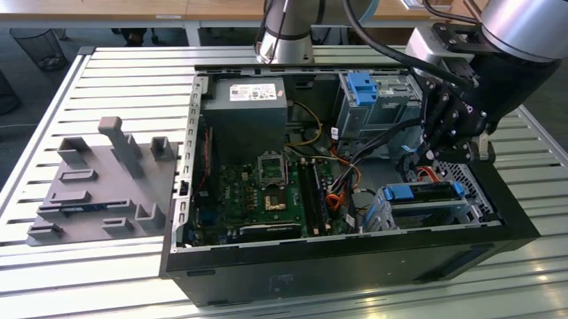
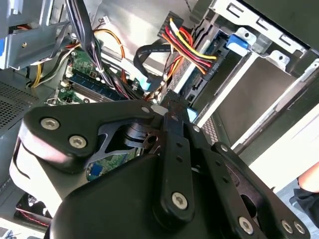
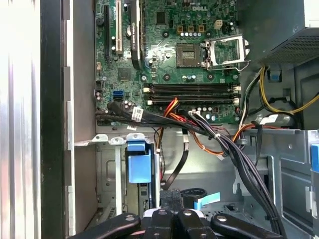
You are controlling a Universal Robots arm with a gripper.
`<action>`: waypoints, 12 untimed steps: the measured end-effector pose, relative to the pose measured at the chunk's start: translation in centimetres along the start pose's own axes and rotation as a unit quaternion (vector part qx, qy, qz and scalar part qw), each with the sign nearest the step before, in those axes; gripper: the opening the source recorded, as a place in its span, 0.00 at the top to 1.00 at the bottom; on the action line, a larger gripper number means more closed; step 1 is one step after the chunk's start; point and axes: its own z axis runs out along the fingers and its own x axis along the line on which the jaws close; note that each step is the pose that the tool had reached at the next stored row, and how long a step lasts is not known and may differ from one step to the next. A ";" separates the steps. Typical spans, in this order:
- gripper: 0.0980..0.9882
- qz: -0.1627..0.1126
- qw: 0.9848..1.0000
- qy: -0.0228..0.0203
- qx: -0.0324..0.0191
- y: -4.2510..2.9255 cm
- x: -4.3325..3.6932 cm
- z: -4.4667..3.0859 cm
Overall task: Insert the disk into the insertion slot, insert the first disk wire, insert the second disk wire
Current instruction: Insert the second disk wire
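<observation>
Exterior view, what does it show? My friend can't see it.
A robot arm's gripper reaches down into an open computer case, close above the blue-framed disk in the insertion slot at the exterior view's right. The case lies on a slatted table, beside a grey fixture.

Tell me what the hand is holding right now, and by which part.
The hand looks shut on a black wire, pinched just behind its plug, close to the disk.

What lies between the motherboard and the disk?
A tangle of orange and black wires lies between the motherboard and the disk, as the exterior view shows.
</observation>
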 end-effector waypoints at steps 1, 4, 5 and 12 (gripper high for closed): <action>0.99 0.000 1.000 0.000 0.000 0.01 0.01 0.00; 0.99 0.000 1.000 0.000 0.000 0.01 0.00 0.00; 0.99 0.000 1.000 0.000 0.000 0.02 0.00 -0.01; 0.99 0.000 1.000 0.000 0.000 0.06 -0.24 0.01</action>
